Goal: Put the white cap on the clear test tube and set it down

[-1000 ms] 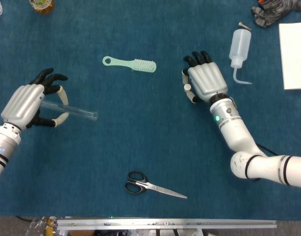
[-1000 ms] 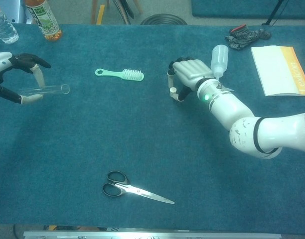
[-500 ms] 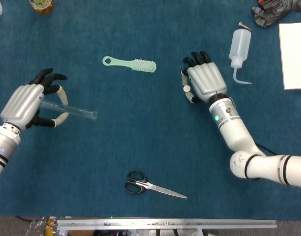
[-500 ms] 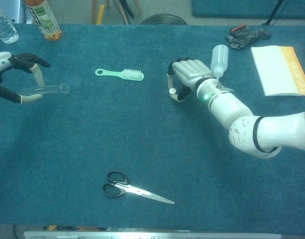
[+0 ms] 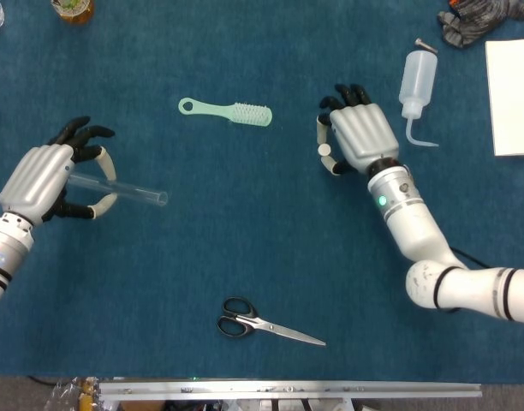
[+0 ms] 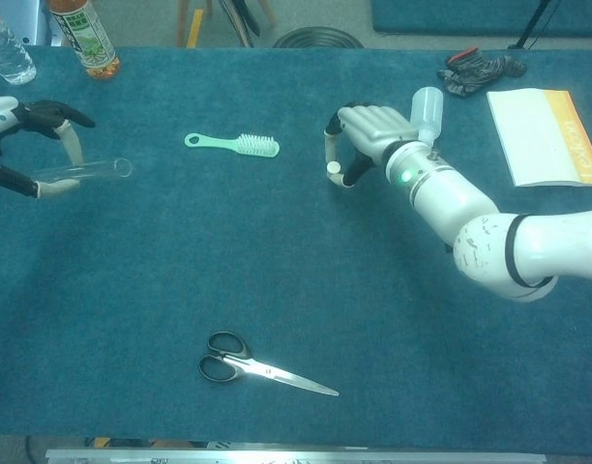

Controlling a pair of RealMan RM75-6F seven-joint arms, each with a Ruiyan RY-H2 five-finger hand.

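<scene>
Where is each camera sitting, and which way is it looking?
Head view: sits high, looking almost straight down on the blue table; shows the left hand holding the clear test tube and the right hand pinching the white cap.
Chest view: sits lower, looking forward across the table to its far edge; shows the right arm and only part of the left hand.
Both share the hands, tube, cap, green brush and scissors.

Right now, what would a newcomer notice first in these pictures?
The left hand at the table's left edge holds a clear tube level above the blue cloth. Right of centre, the right hand pinches a small white cap. Scissors lie near the front edge.
</scene>
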